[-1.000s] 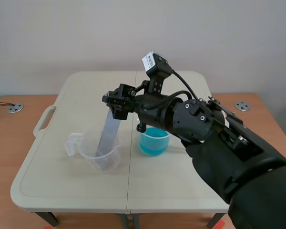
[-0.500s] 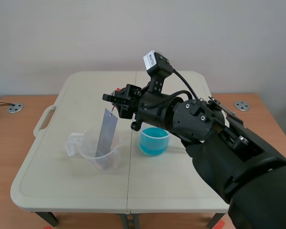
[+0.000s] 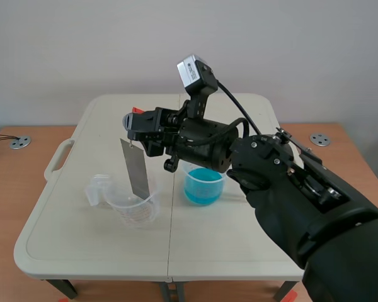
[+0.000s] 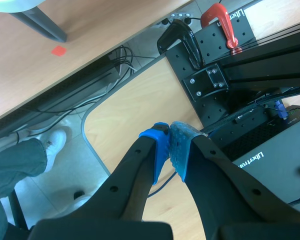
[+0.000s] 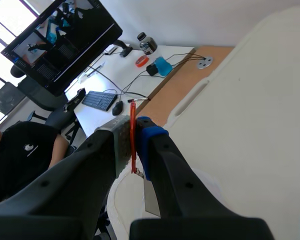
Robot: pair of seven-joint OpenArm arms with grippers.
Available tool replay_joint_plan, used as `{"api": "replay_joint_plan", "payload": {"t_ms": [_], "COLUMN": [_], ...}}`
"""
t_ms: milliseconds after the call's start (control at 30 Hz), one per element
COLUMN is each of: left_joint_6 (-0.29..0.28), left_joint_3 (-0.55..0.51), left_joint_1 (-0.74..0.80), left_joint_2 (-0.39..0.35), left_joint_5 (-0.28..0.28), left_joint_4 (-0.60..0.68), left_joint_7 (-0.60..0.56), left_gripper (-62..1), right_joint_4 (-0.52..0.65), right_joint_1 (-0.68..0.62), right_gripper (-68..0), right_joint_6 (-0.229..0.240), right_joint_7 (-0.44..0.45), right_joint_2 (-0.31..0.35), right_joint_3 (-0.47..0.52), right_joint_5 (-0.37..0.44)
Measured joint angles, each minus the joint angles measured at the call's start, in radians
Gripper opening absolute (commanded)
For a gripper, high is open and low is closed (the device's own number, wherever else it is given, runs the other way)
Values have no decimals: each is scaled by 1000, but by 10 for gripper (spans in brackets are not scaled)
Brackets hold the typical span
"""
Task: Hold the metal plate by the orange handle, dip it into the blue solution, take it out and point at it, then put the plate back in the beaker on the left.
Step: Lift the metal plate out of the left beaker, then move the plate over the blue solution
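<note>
Gripping the orange handle [image 5: 133, 112] tight in the right hand [image 3: 135, 121]; hanging the metal plate [image 3: 136, 167], lower end at the mouth of the left beaker [image 3: 131, 207] on the bench [image 3: 82, 239], beside the blue solution [image 3: 203, 185]; with the left hand [image 4: 171, 145] closed empty; seemingly yet to come: dip, pointing, return.

Right arm [image 3: 271, 182]: raised, stretched across above the beaker [image 3: 135, 211].
Right gripper [image 5: 134, 129]: fingers [image 5: 151, 137] clamped on orange handle [image 5: 132, 111].
Left gripper [image 4: 170, 144]: fingers pressed together.

Grey wall [image 3: 82, 44], wooden desk [image 3: 6, 189], cream table [image 3: 82, 239]
</note>
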Motion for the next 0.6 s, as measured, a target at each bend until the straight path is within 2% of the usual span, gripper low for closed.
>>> {"api": "replay_joint_plan", "payload": {"t_ms": [167, 300, 433, 600], "left_joint_6": [0, 0, 0, 0], "left_joint_3": [0, 0, 0, 0], "left_joint_1": [0, 0, 0, 0], "left_joint_2": [0, 0, 0, 0], "left_joint_5": [0, 0, 0, 0], "left_joint_4": [0, 0, 0, 0], "left_joint_7": [0, 0, 0, 0], "left_gripper": [-564, -564, -564, -564], "right_joint_4": [2, 47, 143, 299], "right_joint_1": [-2, -30, -78, -122], "right_gripper": [-664, -664, -662, -662], "right_joint_6": [49, 51, 51, 51], "right_joint_7": [0, -3, -12, -22], "right_joint_2": [0, 0, 0, 10], "right_joint_3": [0, 0, 0, 0], "right_joint_5": [-7, -32, -112, -167]}}
